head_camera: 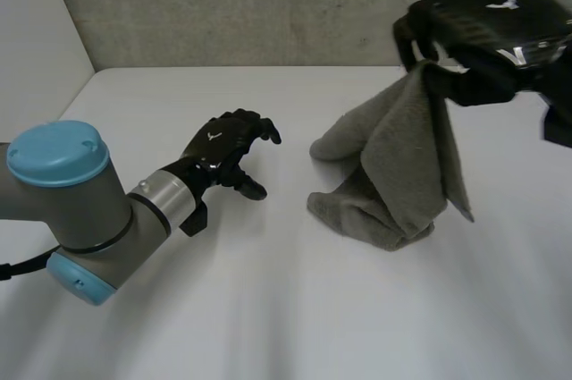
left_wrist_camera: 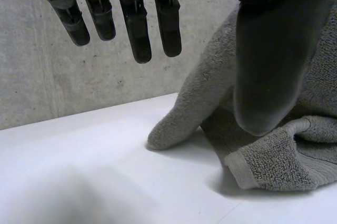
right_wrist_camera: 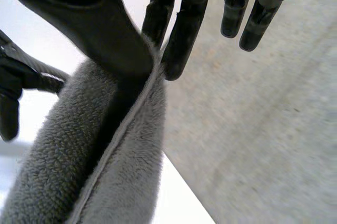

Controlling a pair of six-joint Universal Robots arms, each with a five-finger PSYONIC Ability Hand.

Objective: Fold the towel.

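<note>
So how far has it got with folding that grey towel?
No neat fold shows yet. In hand: the right hand pinches one edge of the towel, lifted, its lower part bunched on the table. The left hand is open beside it. All folding remains.

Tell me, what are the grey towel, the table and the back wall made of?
The towel looks like terry cotton: matte, fuzzy looped pile, stitched hem. The table is smooth white, faintly shiny, perhaps laminate. The wall seems bare concrete: rough, mottled grey.
</note>
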